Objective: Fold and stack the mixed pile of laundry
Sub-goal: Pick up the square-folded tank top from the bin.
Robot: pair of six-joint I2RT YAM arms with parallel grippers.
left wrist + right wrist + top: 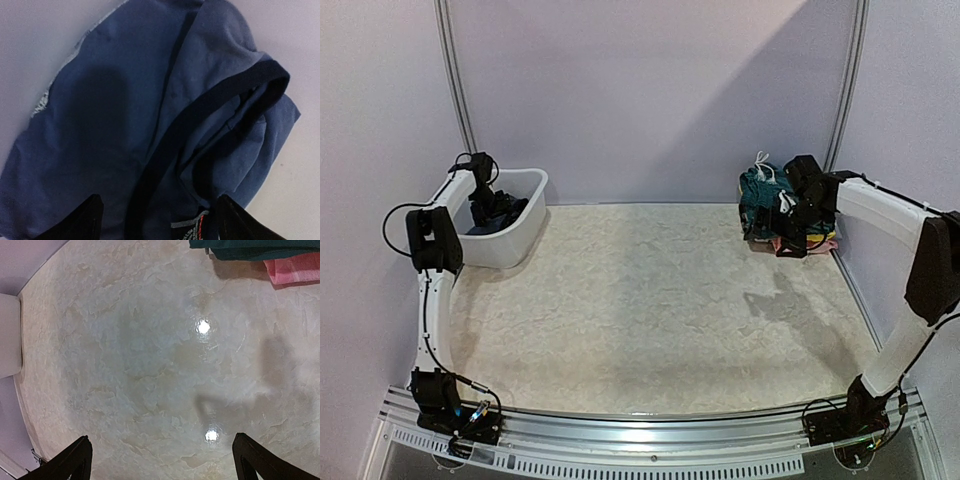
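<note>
A navy T-shirt (115, 125) lies crumpled in the white tub (525, 235), its dark collar band (200, 107) and neck label (192, 225) turned up. My left gripper (159, 200) hangs just over it, open, one finger on each side of the collar. In the top view this gripper (485, 208) reaches down into the tub. At the back right sits a stack of garments with teal shorts (757, 195) and a white drawstring (763, 162) on top. My right gripper (790, 235) hovers in front of that stack, open and empty, over the bare table (150, 350).
The stack's teal edge (250, 247) and a pink cloth (292, 267) under it show at the top of the right wrist view. The tub's wall (9, 335) shows at that view's left edge. Purple walls close the back and sides.
</note>
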